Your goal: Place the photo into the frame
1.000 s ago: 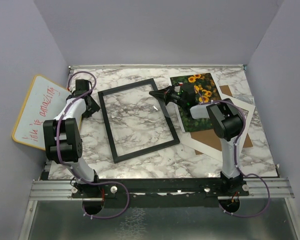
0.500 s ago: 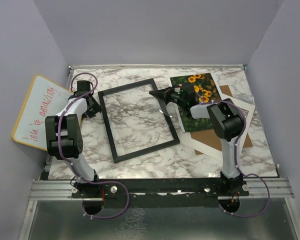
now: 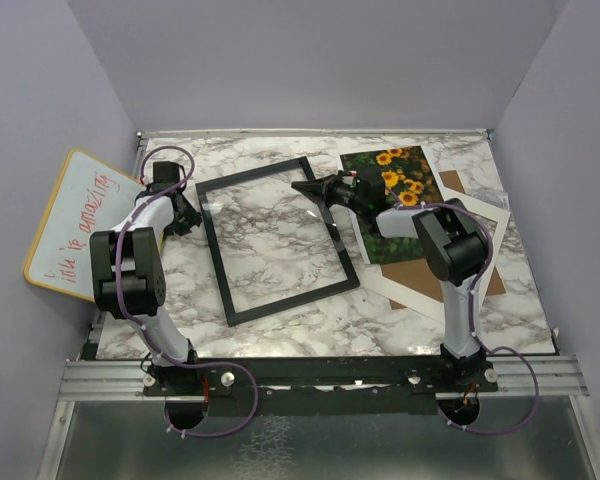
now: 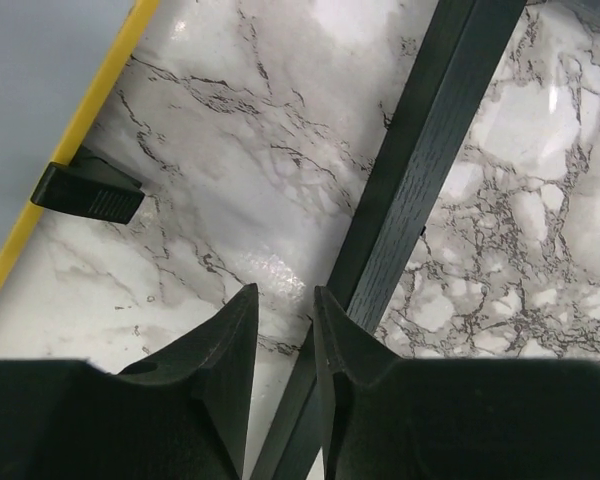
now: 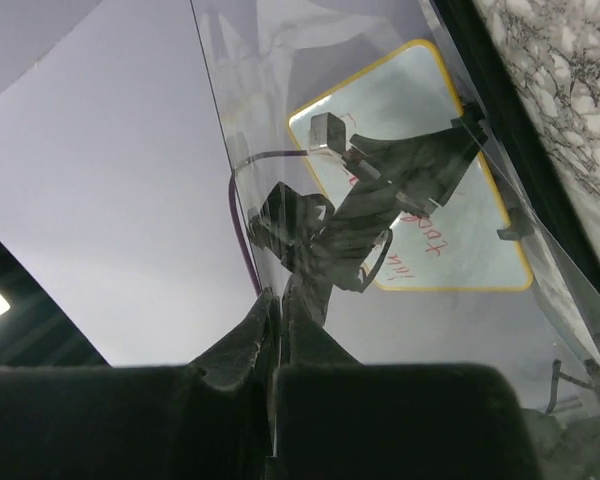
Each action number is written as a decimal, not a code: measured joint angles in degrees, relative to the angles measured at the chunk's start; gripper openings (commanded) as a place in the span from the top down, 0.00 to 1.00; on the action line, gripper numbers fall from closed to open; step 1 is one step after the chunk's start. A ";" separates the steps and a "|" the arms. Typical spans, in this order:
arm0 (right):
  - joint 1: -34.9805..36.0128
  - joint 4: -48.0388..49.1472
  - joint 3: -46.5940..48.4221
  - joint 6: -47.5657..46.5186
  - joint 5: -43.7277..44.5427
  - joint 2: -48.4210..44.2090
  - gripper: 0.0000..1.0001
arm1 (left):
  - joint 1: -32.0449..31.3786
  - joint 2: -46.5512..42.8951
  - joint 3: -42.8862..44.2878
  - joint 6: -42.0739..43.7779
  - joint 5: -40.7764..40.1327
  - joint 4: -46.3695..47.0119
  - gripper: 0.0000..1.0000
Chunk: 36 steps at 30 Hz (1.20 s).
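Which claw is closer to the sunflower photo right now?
Right. The right claw sits at the frame's far right corner, just beside the photo; the left claw is across the frame, at its left rail.

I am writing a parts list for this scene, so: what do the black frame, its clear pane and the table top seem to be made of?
The frame: probably wood or wood-look composite, matt black; fine grain shows.
The pane: glass or clear acrylic, I cannot tell which; glossy, with sharp reflections.
The table top: marble pattern, slight sheen; possibly laminate, not real stone.
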 measured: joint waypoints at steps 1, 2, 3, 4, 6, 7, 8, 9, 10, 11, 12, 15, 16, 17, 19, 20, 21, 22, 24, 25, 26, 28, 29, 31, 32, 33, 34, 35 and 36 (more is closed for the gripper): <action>0.26 -0.02 0.02 0.31 0.00 0.00 0.99 | 0.15 0.00 -0.02 0.00 -0.15 0.00 0.71; 0.55 -0.15 0.15 0.48 0.00 0.00 0.99 | 0.33 0.00 -0.11 0.00 -0.26 0.04 0.71; 0.74 -0.28 0.31 0.52 0.00 0.00 0.99 | 0.44 0.00 -0.22 0.00 -0.42 0.07 0.71; 0.87 -0.37 0.48 0.50 0.02 -0.02 0.99 | 0.59 0.00 -0.37 0.00 -0.66 0.07 0.72; 0.94 -0.70 0.76 0.48 0.11 -0.20 0.99 | 0.87 0.00 -0.76 -0.02 -1.05 0.09 0.73; 1.03 -0.81 0.76 0.48 0.22 -0.26 0.99 | 1.03 0.00 -0.94 -0.04 -1.22 0.13 0.73; 1.18 -1.01 0.76 0.48 0.31 -0.37 0.99 | 1.16 0.00 -1.09 -0.09 -1.40 0.09 0.73; 1.22 -1.25 0.76 0.48 0.50 -0.44 0.99 | 1.29 0.00 -1.20 -0.15 -1.55 0.11 0.73; 1.25 -1.49 0.76 0.50 0.63 -0.46 0.99 | 1.44 0.00 -1.29 -0.20 -1.70 0.11 0.73; 1.27 -1.77 0.76 0.48 0.79 -0.46 0.99 | 1.55 0.00 -1.29 -0.22 -1.84 0.09 0.73; 1.29 -2.16 0.79 0.48 1.01 -0.46 0.99 | 1.64 0.00 -1.29 -0.22 -1.95 0.11 0.73; 1.53 -3.67 1.18 0.48 1.79 -0.46 0.99 | 1.86 -0.02 -1.29 -0.28 -2.14 0.15 0.73; 1.53 -4.07 1.40 0.48 2.05 -0.46 0.99 | 1.90 -0.02 -1.29 -0.33 -2.19 0.13 0.73; 1.53 -4.66 1.77 0.48 2.21 -0.46 0.99 | 1.99 -0.02 -1.29 -0.37 -2.32 0.15 0.73; 1.64 -6.10 2.67 0.42 2.67 -0.52 0.99 | 2.14 -0.02 -1.29 -0.42 -2.54 0.15 0.73; 1.68 -6.69 2.91 0.37 2.91 -0.61 0.99 | 2.25 -0.02 -1.29 -0.44 -2.60 0.15 0.73; 1.75 -7.28 2.97 0.33 3.23 -0.74 0.99 | 2.36 -0.02 -1.29 -0.44 -2.80 0.15 0.73; 1.86 -8.13 2.97 0.31 3.54 -0.94 0.99 | 2.40 -0.02 -1.29 -0.46 -2.93 0.15 0.73; 2.10 -9.73 2.95 0.31 3.91 -1.20 0.99 | 2.62 -0.11 -1.29 -0.48 -3.04 0.15 0.73; 2.23 -10.36 2.91 0.37 4.13 -1.29 0.99 | 2.71 -0.15 -1.29 -0.48 -3.06 0.15 0.73; 2.34 -10.88 2.86 0.42 4.28 -1.31 0.99 | 2.75 -0.22 -1.29 -0.50 -3.08 0.17 0.73; 2.56 -12.50 2.73 0.48 4.72 -1.46 0.99 | 2.84 -0.31 -1.29 -0.55 -3.08 0.17 0.73; 2.62 -13.55 2.73 0.50 4.85 -1.55 0.99 | 2.86 -0.33 -1.29 -0.59 -3.06 0.17 0.73; 2.71 -15.32 2.73 0.50 5.20 -1.70 0.99 | 2.89 -0.33 -1.29 -0.61 -3.08 0.17 0.73; 2.71 -16.59 2.73 0.50 5.46 -1.81 0.99 | 2.89 -0.33 -1.29 -0.61 -3.08 0.17 0.73; 2.71 -17.51 2.73 0.48 5.70 -1.86 0.99 | 2.91 -0.33 -1.29 -0.61 -3.06 0.17 0.73; 2.71 -18.51 2.73 0.44 6.01 -1.95 0.99 | 2.91 -0.33 -1.29 -0.63 -3.06 0.17 0.73; 2.71 -19.65 2.73 0.28 6.23 -2.08 0.99 | 2.93 -0.33 -1.29 -0.63 -3.06 0.20 0.73; 2.71 -20.72 2.73 0.04 6.36 -2.21 0.99 | 2.97 -0.33 -1.29 -0.63 -3.06 0.20 0.73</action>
